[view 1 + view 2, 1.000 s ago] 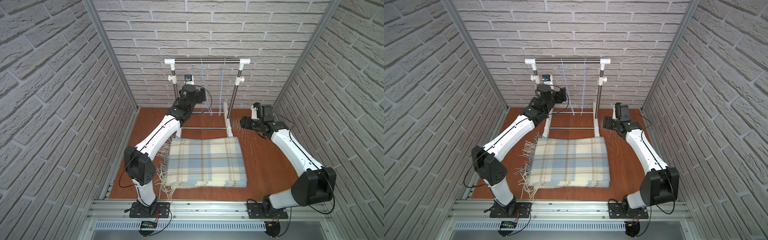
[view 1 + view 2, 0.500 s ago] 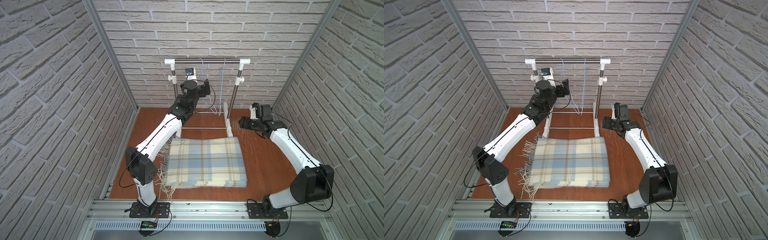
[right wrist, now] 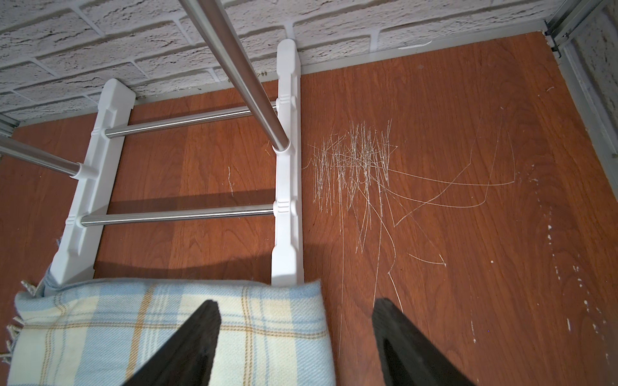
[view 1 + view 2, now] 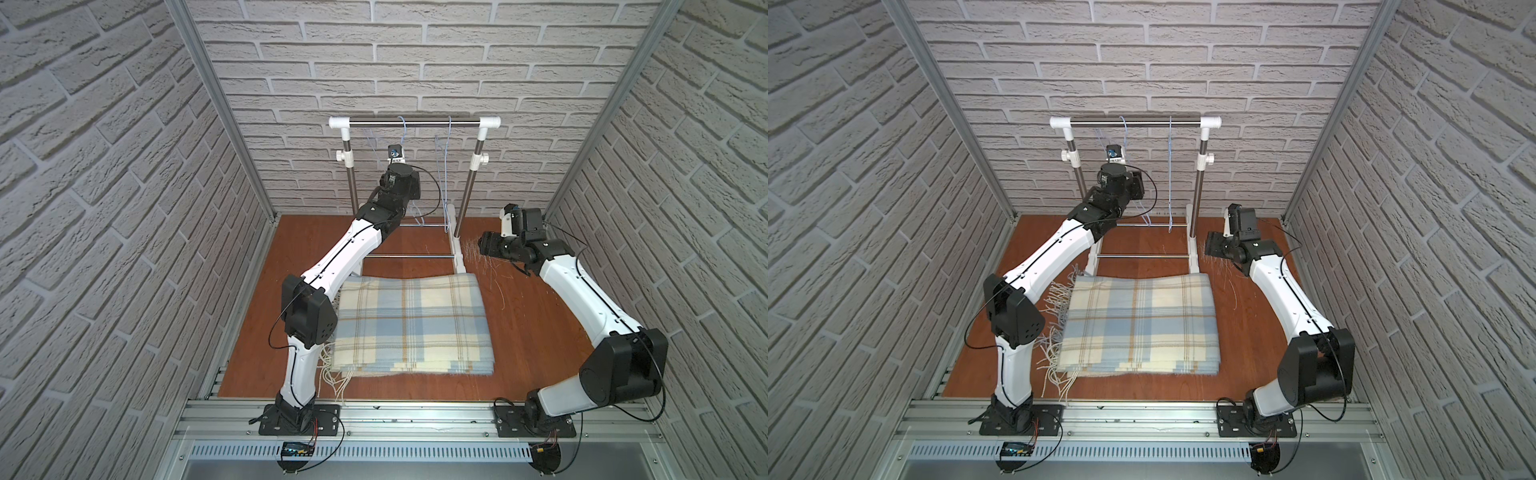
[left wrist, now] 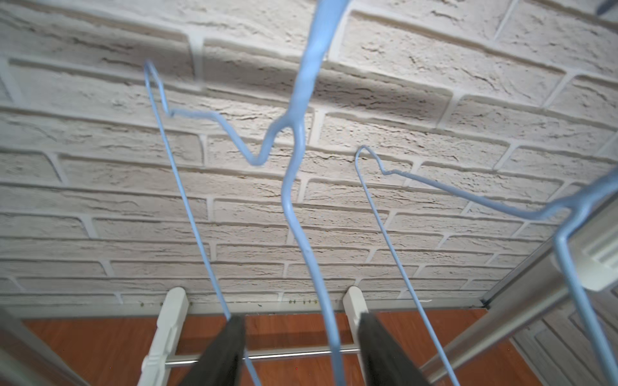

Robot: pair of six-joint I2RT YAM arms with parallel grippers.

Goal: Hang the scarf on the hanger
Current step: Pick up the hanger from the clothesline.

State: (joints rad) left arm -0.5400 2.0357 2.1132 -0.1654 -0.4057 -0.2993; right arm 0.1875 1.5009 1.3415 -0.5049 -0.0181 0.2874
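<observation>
Straddling a wire of one hanger [image 5: 312, 67], our left gripper [image 5: 301, 320] stands part-open, clamping nothing; our right gripper [image 3: 296, 304] gapes empty over the bare tabletop beside the scarf [image 4: 411, 324], folded flat before the rack [image 4: 415, 122]. Soft and limp, we judge: pinch its folded edge.

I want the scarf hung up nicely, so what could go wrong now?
The left gripper has its jaws apart around one thin wire hanger; the wire might slip or swing as they close. A second hanger hangs close by on the same rail and could get knocked. The scarf is folded thick, so the open right gripper may grab only some layers.
</observation>
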